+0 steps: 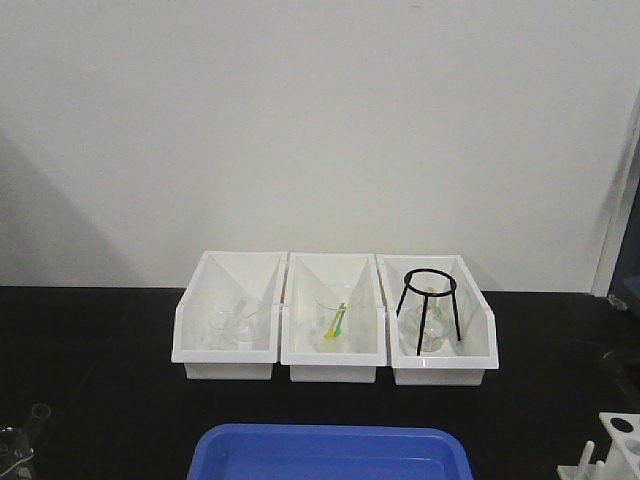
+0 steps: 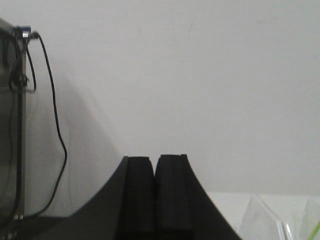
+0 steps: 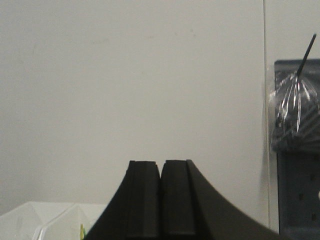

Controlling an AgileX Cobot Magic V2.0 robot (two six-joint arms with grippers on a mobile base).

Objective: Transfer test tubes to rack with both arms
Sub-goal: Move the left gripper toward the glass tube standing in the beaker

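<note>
Opening step, nothing picked yet: left pincer (image 2: 155, 162) and right pincer (image 3: 161, 165) both pressed together, empty, facing wall (image 2: 200, 75) above bins (image 1: 330, 372); apparent tubes (image 1: 38, 415) lie below-left, rack (image 1: 620, 440) below-right; next, left should spread and descend.

left tool (image 2: 155, 161): jaws fully together, black fingers (image 2: 139, 195) side by side with only a thin seam between them, tips level, aimed about level rather than downward. right tool (image 3: 161, 164): same pose, jaws together, tips level, seam near frame centre. Only the wrist views show them.
</note>
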